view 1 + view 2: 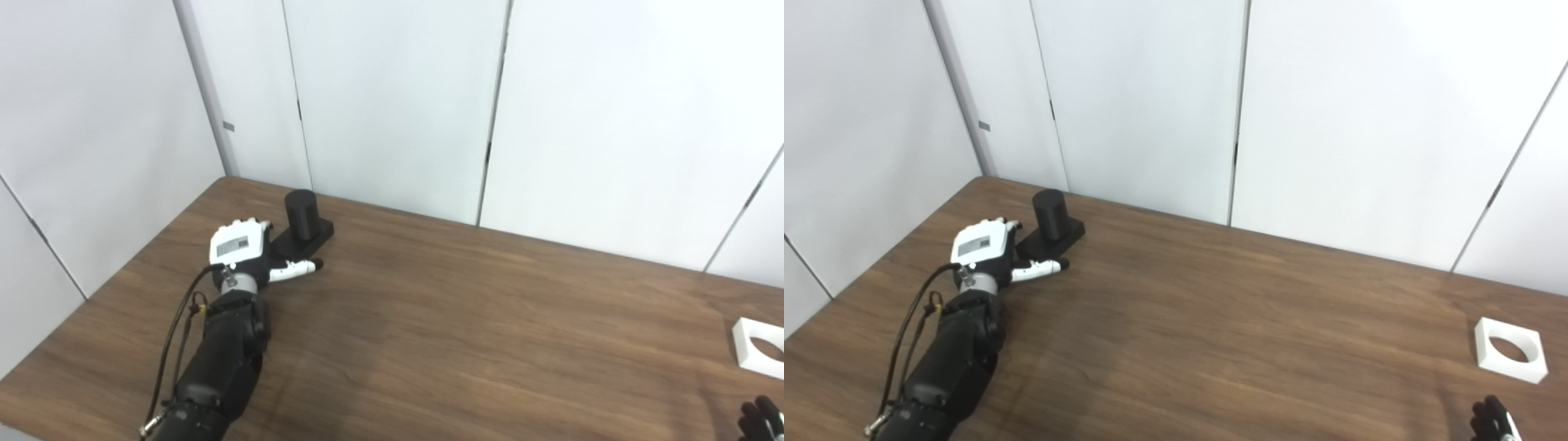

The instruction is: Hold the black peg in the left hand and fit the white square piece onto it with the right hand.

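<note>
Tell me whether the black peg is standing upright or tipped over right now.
Upright. The black peg stands with its cylinder vertical on its flat base, which rests on the table. The left hand is at the base's near edge.

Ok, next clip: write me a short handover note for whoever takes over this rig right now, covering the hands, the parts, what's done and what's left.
Left hand: at the base of the black peg, fingers apart, thumb alongside; no closed grasp visible, peg upright on the table at far left.
Right hand: only fingertips show at the bottom right edge; the hand is open; holds nothing visible.
White square piece: flat on the table, far right, untouched, round hole up.
Done: left hand has reached the peg.
Left: grip and lift the peg, pick up the white piece, fit it on.
</note>
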{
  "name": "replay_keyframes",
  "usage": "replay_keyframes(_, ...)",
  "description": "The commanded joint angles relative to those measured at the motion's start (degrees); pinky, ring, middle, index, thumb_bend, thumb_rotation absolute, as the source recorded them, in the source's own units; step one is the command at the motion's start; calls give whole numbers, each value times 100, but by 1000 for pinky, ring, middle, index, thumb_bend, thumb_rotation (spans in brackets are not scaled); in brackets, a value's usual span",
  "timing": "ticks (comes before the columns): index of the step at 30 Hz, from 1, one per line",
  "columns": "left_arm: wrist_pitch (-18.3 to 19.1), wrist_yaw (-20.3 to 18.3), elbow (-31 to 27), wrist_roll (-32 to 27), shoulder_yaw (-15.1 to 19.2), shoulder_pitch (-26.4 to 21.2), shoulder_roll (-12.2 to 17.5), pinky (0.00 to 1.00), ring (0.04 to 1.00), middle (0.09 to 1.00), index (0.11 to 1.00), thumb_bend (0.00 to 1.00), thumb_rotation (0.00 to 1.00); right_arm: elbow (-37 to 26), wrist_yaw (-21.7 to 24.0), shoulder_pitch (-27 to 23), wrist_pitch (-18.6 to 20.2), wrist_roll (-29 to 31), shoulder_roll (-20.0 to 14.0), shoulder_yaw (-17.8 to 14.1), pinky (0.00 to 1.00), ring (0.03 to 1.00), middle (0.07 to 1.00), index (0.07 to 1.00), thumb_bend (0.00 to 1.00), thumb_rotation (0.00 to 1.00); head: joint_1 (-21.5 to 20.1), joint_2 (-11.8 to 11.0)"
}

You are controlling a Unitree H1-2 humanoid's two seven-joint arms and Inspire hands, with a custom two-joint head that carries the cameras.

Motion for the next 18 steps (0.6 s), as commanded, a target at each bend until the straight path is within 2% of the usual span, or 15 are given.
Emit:
replay_keyframes(1, 9, 242, -13, 97, 1, -383, 165, 1000, 988, 958, 873, 977, 826, -45, 15, -59, -36, 2, 149, 37, 992, 959, 943, 937, 572, 999, 1, 3)
replay_keyframes(11, 10, 382, 512, 249, -155, -592, 185, 1000, 984, 951, 845, 977, 817, 16, 51, -67, -70, 126, 127, 40, 1000, 966, 945, 937, 585, 964, -38, 15)
replay_keyframes(18, 10, 550, 862, 373, -242, -689, 200, 973, 958, 937, 838, 966, 798, -6, 48, -47, -45, 67, 106, 79, 980, 961, 941, 942, 587, 983, -60, 25)
